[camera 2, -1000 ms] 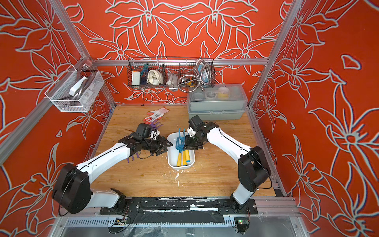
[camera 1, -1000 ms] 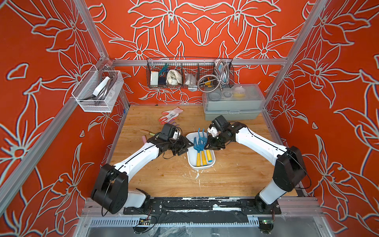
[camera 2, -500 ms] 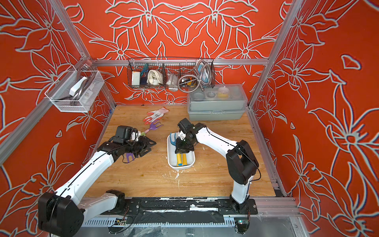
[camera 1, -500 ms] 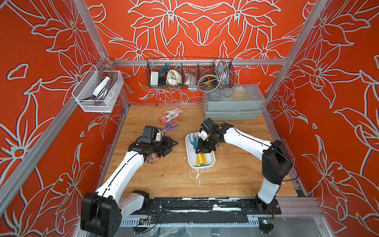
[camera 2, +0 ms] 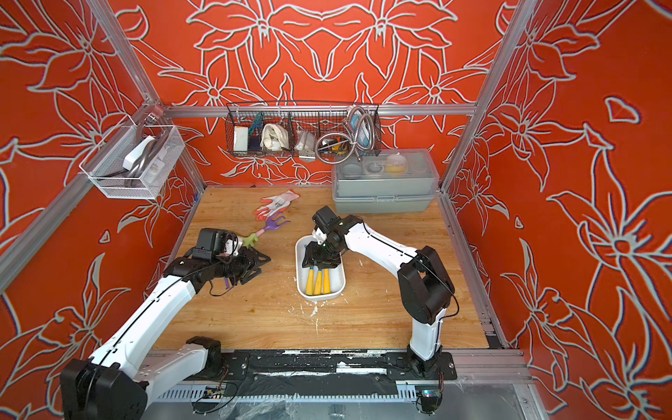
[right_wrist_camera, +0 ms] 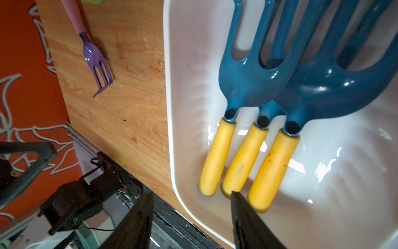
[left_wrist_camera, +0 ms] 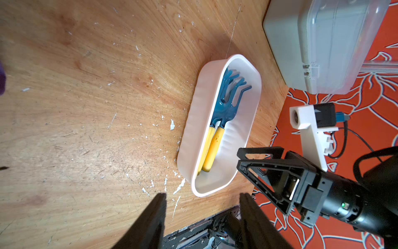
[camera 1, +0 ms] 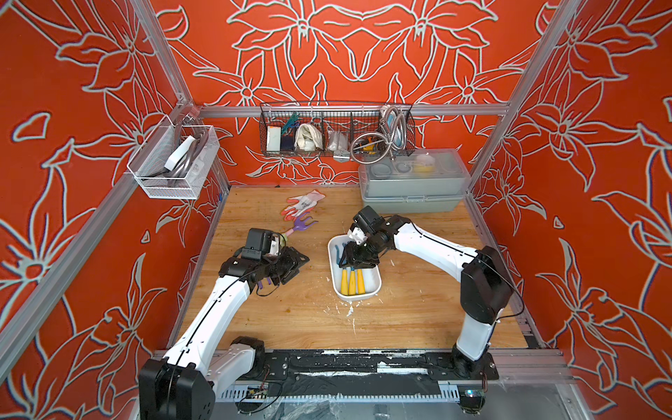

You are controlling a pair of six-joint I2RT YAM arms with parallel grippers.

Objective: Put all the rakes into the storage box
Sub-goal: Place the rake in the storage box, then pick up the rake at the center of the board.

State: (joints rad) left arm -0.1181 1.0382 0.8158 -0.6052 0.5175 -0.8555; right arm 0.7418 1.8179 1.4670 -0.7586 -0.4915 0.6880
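The storage box is a shallow white tub in the middle of the wooden table. Three rakes with blue heads and yellow handles lie side by side inside it, also seen as rakes in the left wrist view. My right gripper hangs low over their blue heads, open, holding nothing. My left gripper hovers open and empty over bare table to the left of the box.
A small purple rake with a pink handle lies behind my left gripper, and a glove lies behind that. A grey lidded box stands at the back right. Wire baskets hang on the walls.
My right gripper moved left over the box and its jaws opened; the blue rake it carried now lies with the others. My left arm pulled back to the left.
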